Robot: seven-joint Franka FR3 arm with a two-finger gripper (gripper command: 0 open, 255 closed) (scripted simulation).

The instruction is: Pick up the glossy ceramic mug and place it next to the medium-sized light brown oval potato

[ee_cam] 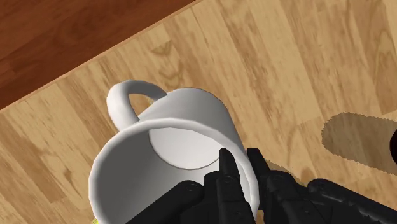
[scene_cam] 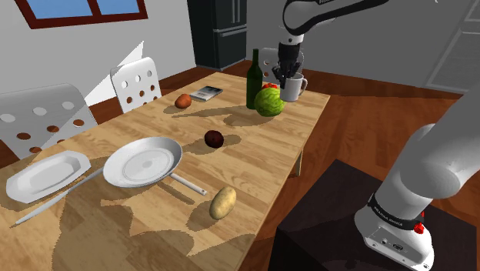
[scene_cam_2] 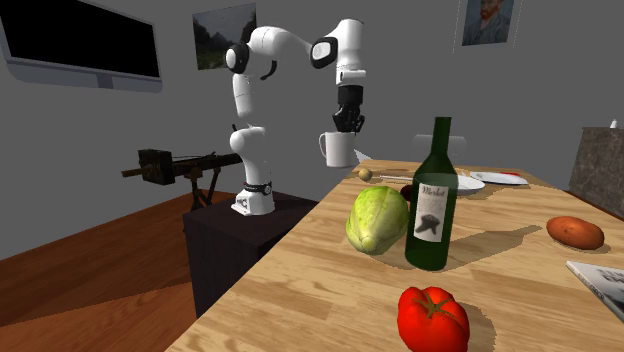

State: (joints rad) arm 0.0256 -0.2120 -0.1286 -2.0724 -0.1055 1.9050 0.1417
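Nearest in the shoulder view, the light brown oval potato (scene_cam: 222, 202) lies close to the long edge of the bench (scene_cam: 254, 154) on the stand's side. A white frying pan (scene_cam: 143, 162) sits just beyond it toward the middle, and a white plate (scene_cam: 48, 175) lies by the opposite long edge. Farther along, a dark round fruit (scene_cam: 214, 138) rests mid-bench. At the far end a green bottle (scene_cam: 254, 79) and a green cabbage (scene_cam: 268, 102) stand close together. Just beside the cabbage, by the far corner on the stand's side, is the white mug (scene_cam: 293, 89). The hand (scene_cam: 289, 77) clasps the mug's rim from above, one finger inside the wall and one outside. The mug appears to hang clear of the bench, though its base is hard to judge.
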